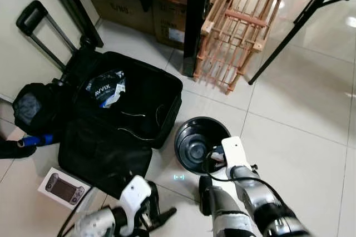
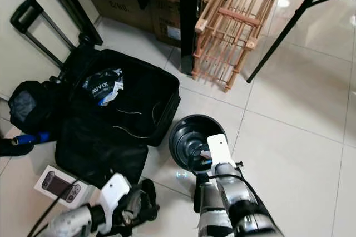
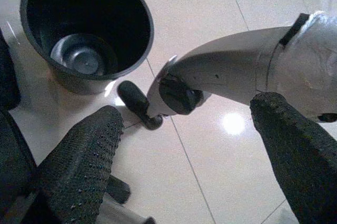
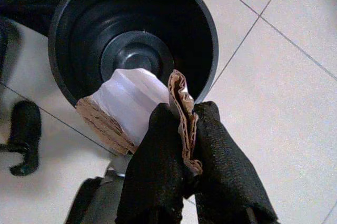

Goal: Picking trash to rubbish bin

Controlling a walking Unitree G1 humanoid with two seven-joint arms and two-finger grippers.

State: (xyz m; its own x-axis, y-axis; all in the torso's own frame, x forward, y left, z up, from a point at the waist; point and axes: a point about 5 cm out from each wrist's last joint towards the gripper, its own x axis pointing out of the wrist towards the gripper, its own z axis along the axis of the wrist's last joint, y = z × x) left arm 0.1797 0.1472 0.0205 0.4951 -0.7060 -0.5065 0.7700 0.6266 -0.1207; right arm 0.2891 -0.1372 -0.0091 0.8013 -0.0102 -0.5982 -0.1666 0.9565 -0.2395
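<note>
A round black rubbish bin (image 1: 196,142) stands on the tiled floor just right of the open suitcase. My right gripper (image 4: 181,134) hangs over the bin's near rim, shut on a piece of trash (image 4: 131,105): crumpled brown cardboard with a white plastic wrap, held above the bin's mouth. The right arm (image 1: 239,173) reaches down over the bin. My left gripper (image 3: 184,145) is well above the floor in front of the bin (image 3: 87,29), open, with nothing between its fingers (image 3: 84,166).
An open black suitcase (image 1: 133,103) lies left of the bin, with an AVVIX packet (image 1: 107,88) inside. A white box (image 1: 64,188) lies near the left arm. A wooden rack (image 1: 239,31), cardboard boxes (image 1: 161,3) and a table leg (image 1: 289,31) stand behind.
</note>
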